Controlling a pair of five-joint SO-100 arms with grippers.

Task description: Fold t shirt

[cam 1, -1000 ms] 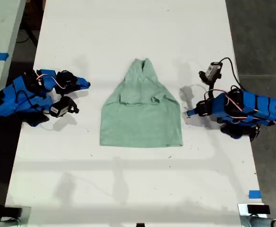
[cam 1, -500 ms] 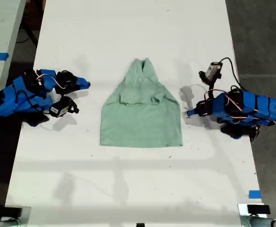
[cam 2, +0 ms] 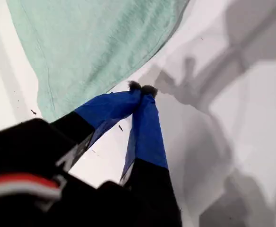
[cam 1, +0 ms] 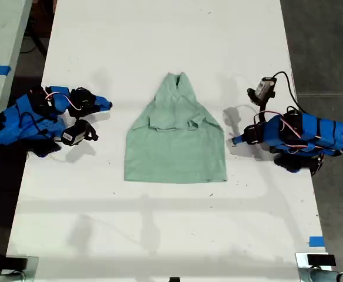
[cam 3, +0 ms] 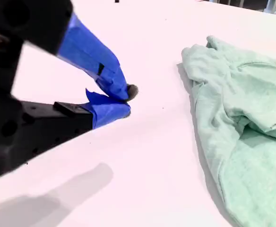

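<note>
shirt [cam 1: 175,138] flat between both arms

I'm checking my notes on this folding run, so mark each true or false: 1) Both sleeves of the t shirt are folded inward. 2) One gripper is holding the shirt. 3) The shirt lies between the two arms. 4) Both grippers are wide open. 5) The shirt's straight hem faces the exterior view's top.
1) True: the t shirt has its sleeves folded in, narrowing toward the collar.
2) False: my first gripper and my second gripper hold nothing; each is beside the shirt.
3) True, in the exterior view.
4) False: both are shut.
5) False: the hem faces that view's bottom; the collar end points to its top.
</note>
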